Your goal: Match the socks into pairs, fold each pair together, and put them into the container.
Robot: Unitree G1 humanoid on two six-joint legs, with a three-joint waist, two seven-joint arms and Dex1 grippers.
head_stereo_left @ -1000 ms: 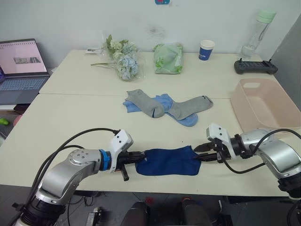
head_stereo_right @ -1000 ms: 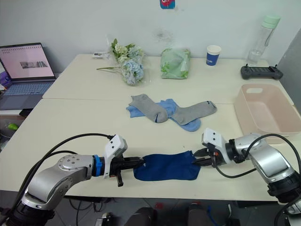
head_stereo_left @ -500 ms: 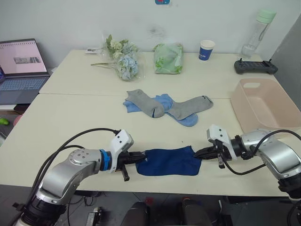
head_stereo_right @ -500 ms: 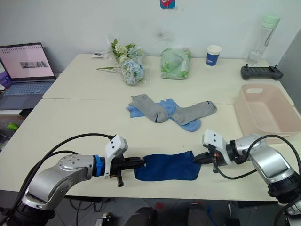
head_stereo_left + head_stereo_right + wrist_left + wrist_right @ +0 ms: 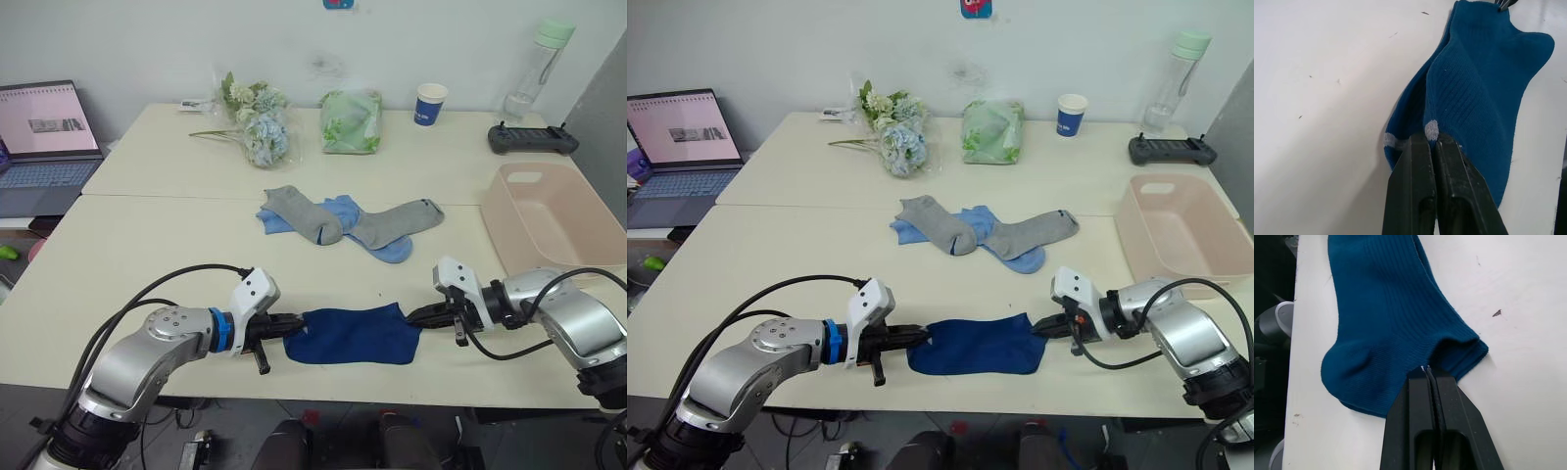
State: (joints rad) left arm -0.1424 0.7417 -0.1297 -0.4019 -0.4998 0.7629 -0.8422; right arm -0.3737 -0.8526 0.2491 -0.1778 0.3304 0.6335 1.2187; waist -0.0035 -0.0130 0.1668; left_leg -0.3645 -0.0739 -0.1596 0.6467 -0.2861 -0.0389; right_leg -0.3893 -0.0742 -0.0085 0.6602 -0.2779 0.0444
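Two dark navy socks (image 5: 353,335) lie stacked flat near the table's front edge. My left gripper (image 5: 292,326) is shut on their left end; in the left wrist view the fingertips (image 5: 1432,142) pinch the fabric by a grey patch. My right gripper (image 5: 416,315) is shut on their right end, the fingertips (image 5: 1431,374) nipping the edge of the navy socks (image 5: 1386,318). Two grey socks (image 5: 304,213) and two light blue socks (image 5: 392,252) lie overlapped in the table's middle. The pale pink container (image 5: 509,211) stands at the right, beyond my right arm.
Along the back of the table are a bunch of flowers (image 5: 257,122), a green bag (image 5: 350,120), a blue paper cup (image 5: 429,103), a clear bottle (image 5: 534,69) and a black controller (image 5: 532,139). A laptop (image 5: 44,132) sits open at far left.
My right gripper's fingers, apart one second ago, have shut on the right end of the navy socks and drawn slightly right. The left gripper has kept its hold.
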